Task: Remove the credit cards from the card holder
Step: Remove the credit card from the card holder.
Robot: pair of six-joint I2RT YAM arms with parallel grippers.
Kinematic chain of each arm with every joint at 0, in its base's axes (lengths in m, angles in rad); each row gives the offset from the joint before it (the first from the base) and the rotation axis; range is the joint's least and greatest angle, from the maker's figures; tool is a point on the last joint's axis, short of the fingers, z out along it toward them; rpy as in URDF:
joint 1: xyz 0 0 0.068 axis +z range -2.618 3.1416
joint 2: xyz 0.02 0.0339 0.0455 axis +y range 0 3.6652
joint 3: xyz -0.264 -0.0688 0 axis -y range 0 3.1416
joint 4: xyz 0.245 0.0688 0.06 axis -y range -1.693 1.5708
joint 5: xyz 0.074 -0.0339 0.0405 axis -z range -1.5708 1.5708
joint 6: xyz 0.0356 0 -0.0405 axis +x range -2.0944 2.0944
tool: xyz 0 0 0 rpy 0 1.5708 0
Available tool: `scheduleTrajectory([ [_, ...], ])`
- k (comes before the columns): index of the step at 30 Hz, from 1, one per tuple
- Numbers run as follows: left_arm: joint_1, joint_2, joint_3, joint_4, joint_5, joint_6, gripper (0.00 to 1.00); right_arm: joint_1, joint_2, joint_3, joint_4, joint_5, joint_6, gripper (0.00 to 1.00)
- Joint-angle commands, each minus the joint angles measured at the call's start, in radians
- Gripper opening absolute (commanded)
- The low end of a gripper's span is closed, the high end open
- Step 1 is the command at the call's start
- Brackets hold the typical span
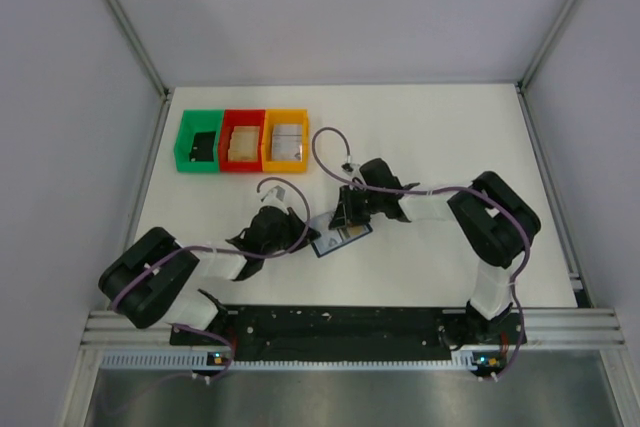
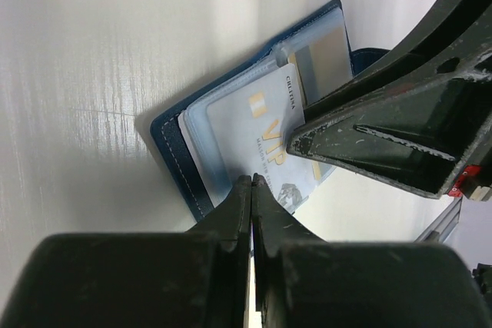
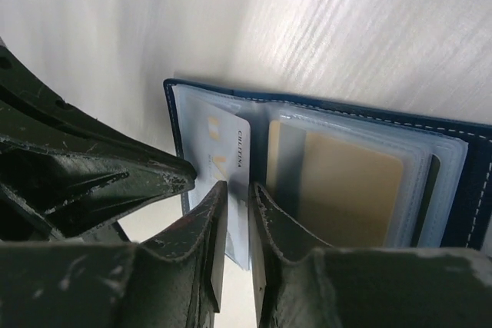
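Observation:
The dark blue card holder (image 1: 340,237) (image 2: 173,151) (image 3: 175,113) lies open on the white table between both arms. A silvery credit card (image 2: 238,120) (image 3: 227,136) sticks partway out of one clear sleeve. A gold-toned card (image 3: 346,190) (image 2: 327,55) sits fully inside the other panel. My left gripper (image 1: 303,237) (image 2: 252,182) is shut, its tips resting on the holder's edge beside the silvery card. My right gripper (image 1: 348,219) (image 3: 238,190) stands over the silvery card's protruding end, jaws a narrow gap apart with the card showing between them. In the left wrist view its fingers (image 2: 369,144) lie across that card.
Green (image 1: 199,117), red (image 1: 241,116) and orange (image 1: 286,115) bins stand in a row at the table's back left, each with something inside. Purple cables (image 1: 325,152) loop above both wrists. Grey walls enclose the table's sides and back.

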Motion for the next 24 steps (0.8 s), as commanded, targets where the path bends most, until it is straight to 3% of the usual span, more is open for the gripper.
scheduleTrajectory([
  [1, 0.011, 0.004, -0.035, -0.043, 0.007, 0.0, 0.0, -0.022, -0.004, -0.049, 0.115, -0.075, 0.037, 0.11],
  [4, 0.025, -0.002, -0.042, -0.048, 0.012, 0.003, 0.0, -0.033, -0.006, -0.061, 0.151, -0.116, 0.043, 0.0],
  [10, 0.053, -0.016, -0.054, -0.057, 0.03, 0.012, 0.0, -0.068, -0.004, -0.123, 0.302, -0.185, 0.111, 0.0],
  [24, 0.076, -0.034, -0.045, -0.092, 0.05, 0.04, 0.0, -0.117, -0.024, -0.172, 0.299, -0.182, 0.083, 0.0],
])
